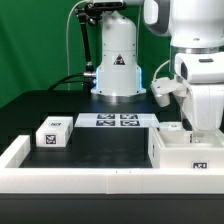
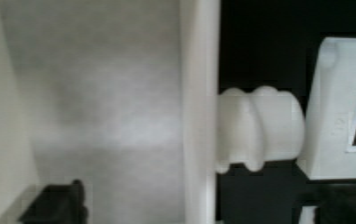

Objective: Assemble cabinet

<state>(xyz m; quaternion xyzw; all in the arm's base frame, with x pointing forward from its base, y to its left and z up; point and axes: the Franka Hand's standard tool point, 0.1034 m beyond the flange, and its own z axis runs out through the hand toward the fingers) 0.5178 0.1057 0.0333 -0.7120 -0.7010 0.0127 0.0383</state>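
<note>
The cabinet [image 1: 186, 151] is a white box with a small tag on its front, at the exterior view's right by the front rail. My gripper [image 1: 203, 127] is right over its top, with the fingertips low against it. In the wrist view the cabinet's broad white wall [image 2: 104, 100] fills one side, and its edge runs between my two dark fingers [image 2: 54, 204], which stand wide apart on either side of it. My gripper [image 2: 201, 206] is open. A white ribbed knob [image 2: 255, 130] and a tagged white part [image 2: 345, 100] lie just beyond the wall.
A small tagged white block [image 1: 52, 133] sits at the exterior view's left. The marker board [image 1: 118, 121] lies at the back middle, in front of the robot base [image 1: 118, 62]. A long low white rail [image 1: 90, 181] borders the front and left of the black mat.
</note>
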